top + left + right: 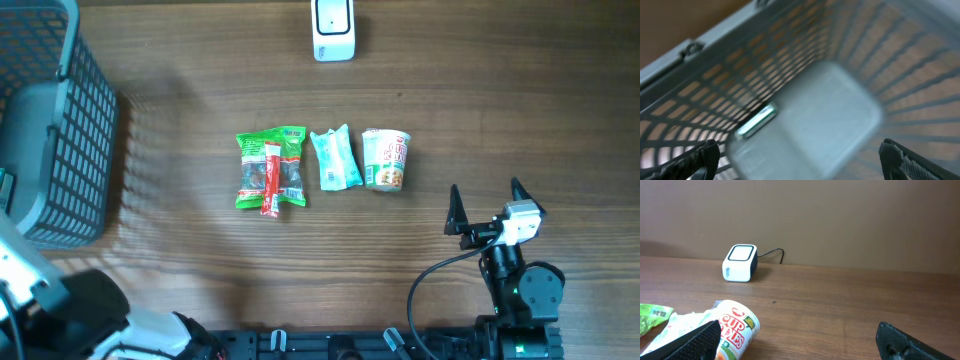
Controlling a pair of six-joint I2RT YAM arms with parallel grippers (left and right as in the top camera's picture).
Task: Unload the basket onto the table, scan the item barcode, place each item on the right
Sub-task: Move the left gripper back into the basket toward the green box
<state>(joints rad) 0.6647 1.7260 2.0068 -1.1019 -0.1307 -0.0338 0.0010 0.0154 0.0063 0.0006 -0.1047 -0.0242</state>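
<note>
Overhead, the right gripper [486, 195] sits with jaws apart near the printed foam noodle cup [386, 159], idle and not reaching for it; the left gripper [799, 146], jaws likewise apart, hovers over the grey mesh basket [790, 60].

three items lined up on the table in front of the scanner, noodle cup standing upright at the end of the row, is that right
Not quite: the noodle cup lies on its side, not upright, as the right wrist view shows. The rest holds: it ends the row with the green bag and blue packet, on the table in front of the scanner.
</note>
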